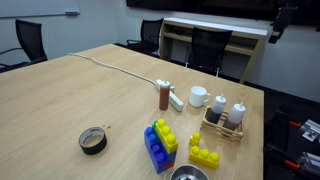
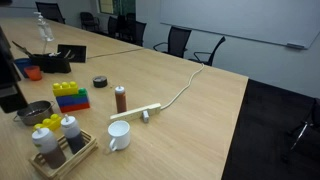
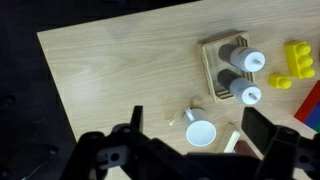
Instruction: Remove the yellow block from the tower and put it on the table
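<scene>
The tower stands on the light wood table (image 1: 80,95), which also shows in the second exterior view (image 2: 200,110). It has a base of red and blue bricks, with the yellow block (image 1: 167,135) (image 2: 65,87) and a small green brick on top. My gripper (image 3: 198,125) is open and empty, high above the table over a white mug (image 3: 201,132). In an exterior view it hangs at the top right (image 1: 283,20), far from the tower. In the wrist view only the edges of the red and blue bricks show; the yellow block is out of view there.
Two yellow bricks and a metal bowl (image 1: 188,173) lie beside the tower. A wooden caddy with bottles (image 1: 225,120) (image 3: 228,70), a brown bottle (image 1: 164,96), a power strip with cable (image 1: 172,95) and a tape roll (image 1: 93,140) are nearby.
</scene>
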`<state>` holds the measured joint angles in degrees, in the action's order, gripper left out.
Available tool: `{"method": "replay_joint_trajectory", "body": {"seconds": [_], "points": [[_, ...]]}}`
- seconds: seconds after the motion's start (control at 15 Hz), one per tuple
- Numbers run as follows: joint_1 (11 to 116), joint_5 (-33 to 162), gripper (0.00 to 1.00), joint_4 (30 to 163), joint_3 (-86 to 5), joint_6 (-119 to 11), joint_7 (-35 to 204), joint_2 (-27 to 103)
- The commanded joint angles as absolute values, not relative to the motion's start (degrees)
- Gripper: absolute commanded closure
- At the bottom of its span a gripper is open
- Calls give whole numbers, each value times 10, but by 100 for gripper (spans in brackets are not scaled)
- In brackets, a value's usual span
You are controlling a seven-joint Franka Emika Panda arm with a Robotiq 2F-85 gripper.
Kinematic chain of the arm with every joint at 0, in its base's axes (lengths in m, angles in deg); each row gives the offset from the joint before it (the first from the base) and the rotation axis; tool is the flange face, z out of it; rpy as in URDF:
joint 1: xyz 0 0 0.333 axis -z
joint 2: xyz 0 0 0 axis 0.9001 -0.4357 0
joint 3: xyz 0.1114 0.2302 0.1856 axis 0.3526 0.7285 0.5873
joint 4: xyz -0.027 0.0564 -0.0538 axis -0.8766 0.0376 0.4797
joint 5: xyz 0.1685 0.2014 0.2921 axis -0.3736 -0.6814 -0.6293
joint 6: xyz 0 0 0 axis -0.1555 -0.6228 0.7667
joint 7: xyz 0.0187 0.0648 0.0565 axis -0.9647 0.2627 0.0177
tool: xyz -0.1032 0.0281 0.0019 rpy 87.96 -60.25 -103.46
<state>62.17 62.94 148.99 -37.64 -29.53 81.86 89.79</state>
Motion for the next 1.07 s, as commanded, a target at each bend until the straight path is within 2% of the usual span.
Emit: {"method": "replay_joint_trajectory", "body": {"seconds": [0.0, 1.0], "points": [[630, 625, 0, 1489, -370, -294, 815, 898], [621, 622, 0, 1476, -367, -288, 805, 880]]}}
